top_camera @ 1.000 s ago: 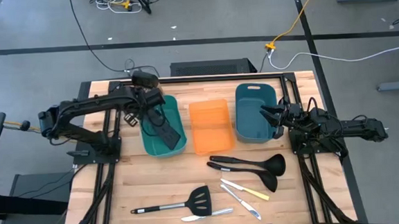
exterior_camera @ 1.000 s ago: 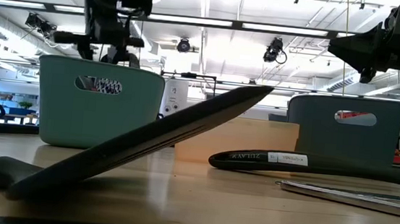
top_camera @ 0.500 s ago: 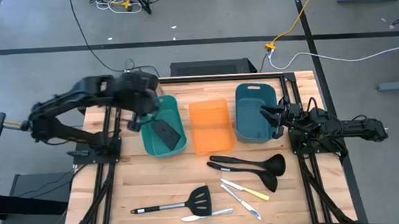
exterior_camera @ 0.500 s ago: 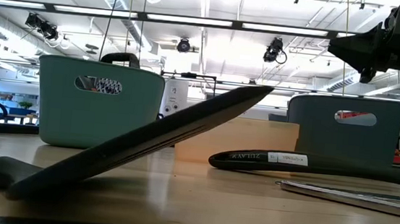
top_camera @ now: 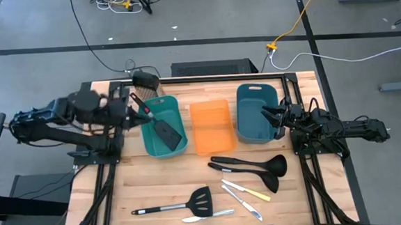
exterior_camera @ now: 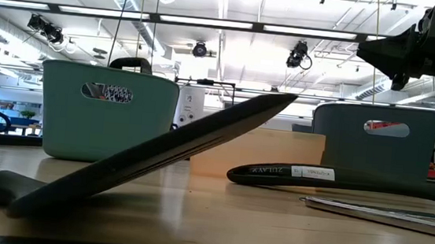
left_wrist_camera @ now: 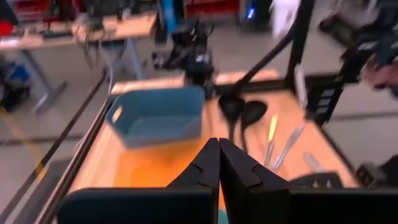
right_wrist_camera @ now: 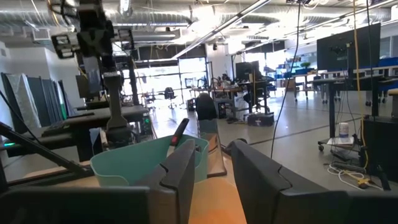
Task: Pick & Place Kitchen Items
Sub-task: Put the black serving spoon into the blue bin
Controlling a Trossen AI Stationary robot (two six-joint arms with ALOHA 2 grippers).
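Counting 7 utensils: one black spatula (top_camera: 167, 133) in the left teal bin (top_camera: 150, 145); on the bench (top_camera: 142, 186) toward the front edge, one spatula (top_camera: 200, 200), two ladles (top_camera: 270, 166), three knives (top_camera: 247, 190). Left hand (top_camera: 127, 111) pressed together, empty, beside that bin. Right hand (top_camera: 269, 117) parted, empty, over the right teal bin (top_camera: 247, 130).

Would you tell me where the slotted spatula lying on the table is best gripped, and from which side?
Probably grip the slotted spatula mid-handle, on the slim silver shaft, coming straight down from above with the fingers across it. It lies flat, handle pointing toward the left arm's side. The silver knife lies close beside the broad head, so gripping there looks crowded.
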